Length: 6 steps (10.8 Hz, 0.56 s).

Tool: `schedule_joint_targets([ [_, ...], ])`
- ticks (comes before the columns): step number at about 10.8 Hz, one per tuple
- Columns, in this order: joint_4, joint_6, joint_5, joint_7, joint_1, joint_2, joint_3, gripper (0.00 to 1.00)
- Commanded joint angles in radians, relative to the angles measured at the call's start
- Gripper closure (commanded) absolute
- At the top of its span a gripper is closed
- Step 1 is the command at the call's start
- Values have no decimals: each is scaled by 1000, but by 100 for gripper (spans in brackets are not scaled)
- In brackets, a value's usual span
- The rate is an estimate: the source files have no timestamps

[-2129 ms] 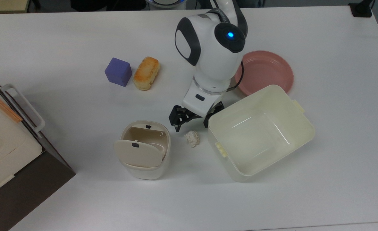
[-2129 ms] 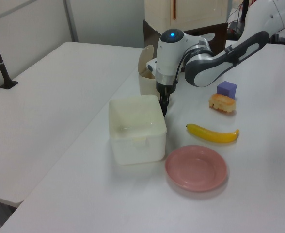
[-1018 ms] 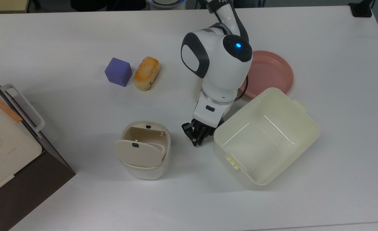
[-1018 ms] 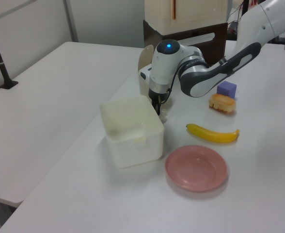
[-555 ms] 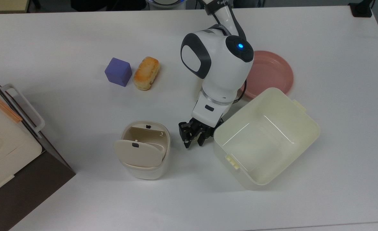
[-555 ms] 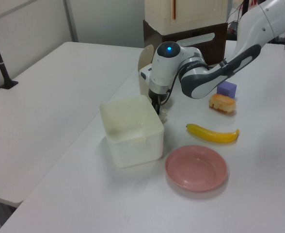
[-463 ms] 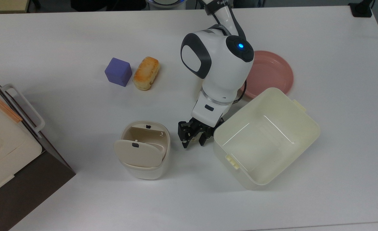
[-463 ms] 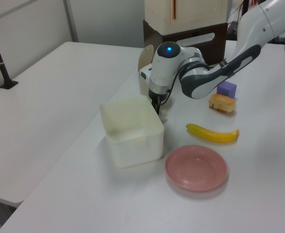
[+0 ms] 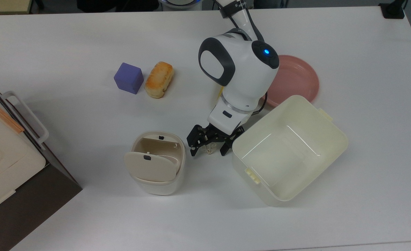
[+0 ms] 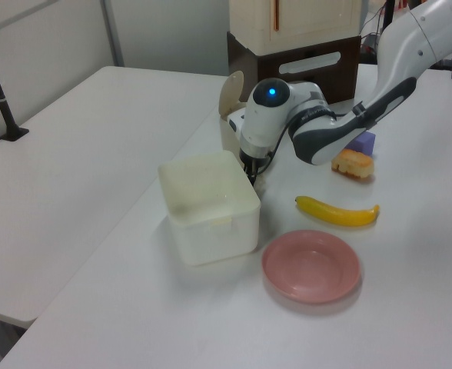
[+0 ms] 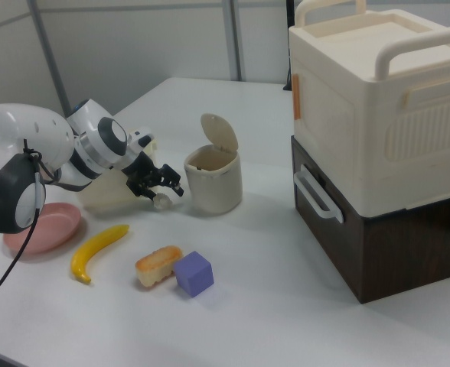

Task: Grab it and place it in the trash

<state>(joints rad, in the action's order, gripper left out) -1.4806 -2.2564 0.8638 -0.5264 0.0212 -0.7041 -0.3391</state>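
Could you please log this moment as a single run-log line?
stage: grasp | gripper: open, fingers either side of paper wad | trash bin: flap tilted, wad not yet inside

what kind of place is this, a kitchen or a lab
Probably a robotics lab, not a kitchen: a robot arm works on a plain white table, among test props such as a purple cube and a banana.

Since 0.5 s ago your black two-finger gripper (image 9: 208,147) has kept its fingers apart, and the small whitish crumpled paper wad (image 9: 209,149) now shows between them, beside the large cream rectangular tub (image 9: 334,130) it shoved aside earlier.
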Motion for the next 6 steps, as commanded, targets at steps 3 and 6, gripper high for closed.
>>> schedule_joint_targets([
  [3,-122,37,47,-129,-12,89,-1,10],
  [6,-136,38,47,-126,-15,89,-1,66],
])
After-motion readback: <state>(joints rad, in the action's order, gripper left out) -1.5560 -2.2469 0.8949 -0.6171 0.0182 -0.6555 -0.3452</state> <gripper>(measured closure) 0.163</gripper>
